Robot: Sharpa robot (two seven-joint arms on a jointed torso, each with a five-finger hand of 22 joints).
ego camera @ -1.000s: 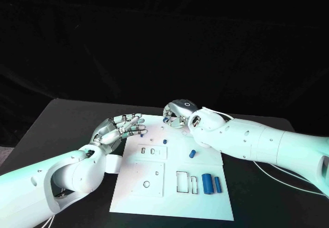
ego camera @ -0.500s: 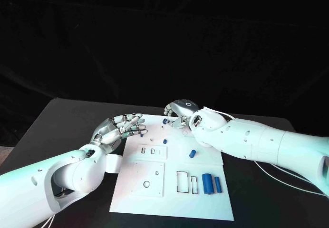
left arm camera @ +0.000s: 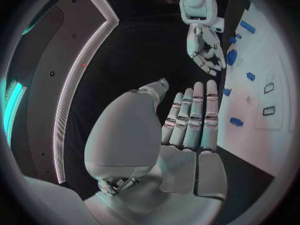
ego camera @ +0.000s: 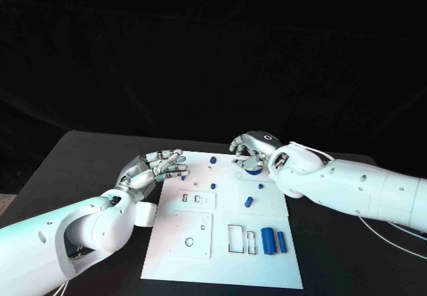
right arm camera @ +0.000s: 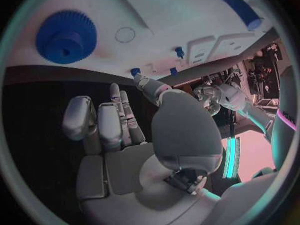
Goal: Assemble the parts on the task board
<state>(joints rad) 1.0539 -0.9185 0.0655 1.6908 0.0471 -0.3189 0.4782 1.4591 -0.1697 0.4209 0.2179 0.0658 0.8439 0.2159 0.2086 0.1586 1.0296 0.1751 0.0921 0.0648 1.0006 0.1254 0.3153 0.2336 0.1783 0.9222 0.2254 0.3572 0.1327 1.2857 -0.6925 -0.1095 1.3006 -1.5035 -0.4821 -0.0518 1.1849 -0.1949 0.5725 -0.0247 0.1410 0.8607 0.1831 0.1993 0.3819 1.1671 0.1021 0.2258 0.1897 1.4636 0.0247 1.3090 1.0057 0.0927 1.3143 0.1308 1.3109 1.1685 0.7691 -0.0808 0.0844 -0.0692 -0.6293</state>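
Observation:
The white task board (ego camera: pixel 200 259) lies in the middle of the black table. My left hand (ego camera: pixel 156 166) hovers at its far left edge with its fingers (left arm camera: pixel 195 117) straight and apart, holding nothing. My right hand (ego camera: pixel 253 151) hangs over the far right part, fingers loosely bent, with nothing in them. A blue gear (right arm camera: pixel 65 36) sits on the board just beyond those fingers, and the gear (left arm camera: pixel 231 57) also shows below my right hand (left arm camera: pixel 203 45). Small blue pegs (ego camera: pixel 213 159) (ego camera: pixel 215 184) stand on the far part. A short blue piece (ego camera: pixel 250 201) lies mid-board.
Two blue cylinders (ego camera: pixel 268 239) (ego camera: pixel 282 240) lie side by side near the board's right edge, next to a rectangular slot (ego camera: pixel 236 237). Small slots (ego camera: pixel 197 198) and a round hole (ego camera: pixel 189 239) mark the left half. Black table (ego camera: pixel 80 160) surrounds the board.
My right hand has moved to the right along the board's far edge, away from the peg it was beside. My left hand has barely shifted.

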